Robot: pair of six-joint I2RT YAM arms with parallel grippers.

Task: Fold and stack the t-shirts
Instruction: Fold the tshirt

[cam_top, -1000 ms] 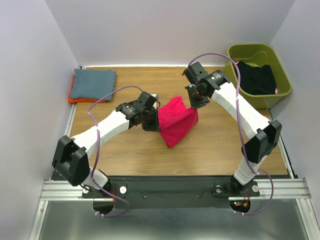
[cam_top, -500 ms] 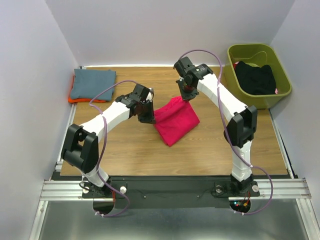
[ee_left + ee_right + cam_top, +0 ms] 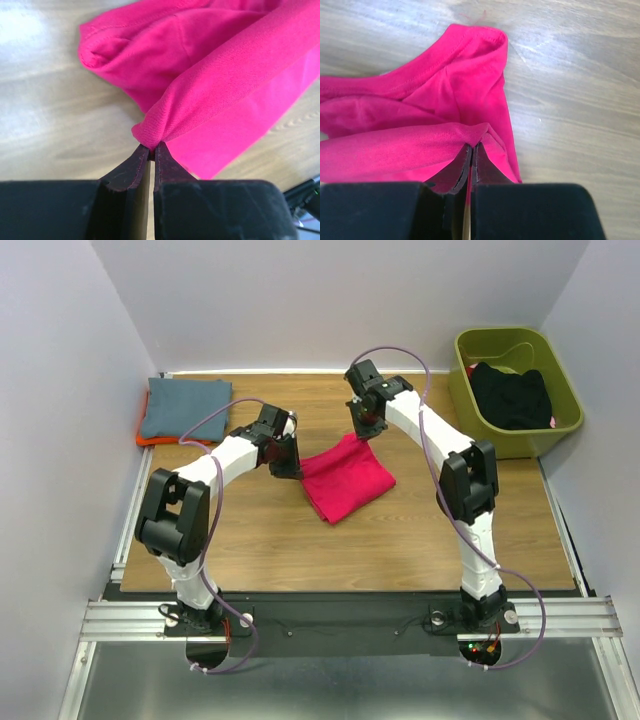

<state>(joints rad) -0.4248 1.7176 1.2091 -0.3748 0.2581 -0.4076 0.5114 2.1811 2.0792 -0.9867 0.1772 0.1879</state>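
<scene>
- At table [image 3: 420, 540] centre: one magenta-pink t-shirt [image 3: 345, 480], folded into a rough rectangle, most of it down on the wood.
- Two grippers, both on that one shirt.
- Left gripper [image 3: 288, 462]: at the shirt's 9 o'clock edge, jaws pinched onto a fold of pink cloth, only a sliver of gap between the tips. Wrist view confirms: fold caught right at the fingertips [image 3: 140, 157], rest of the cloth fanning away toward 12 to 2 o'clock.
- Right gripper [image 3: 362, 425]: at the shirt's 12 o'clock corner, jaws clamped tight on a pink fold. Wrist view: hemmed edge and a rounded corner lying flat on the wood beyond the tips, toward 12 o'clock.
- At the table's 10 o'clock corner: one stack of two, well apart from the arms. One blue-grey t-shirt [image 3: 185, 406] folded flat on top, one orange t-shirt [image 3: 146, 439] under it, only its edge showing at 7 o'clock of the stack.
- At the table's 2 o'clock corner: one olive-green bin [image 3: 503, 344], one black garment [image 3: 512, 396] crumpled inside, red and yellow-green cloth beside it.
- Count: more than four garments, one bin, two arms.
</scene>
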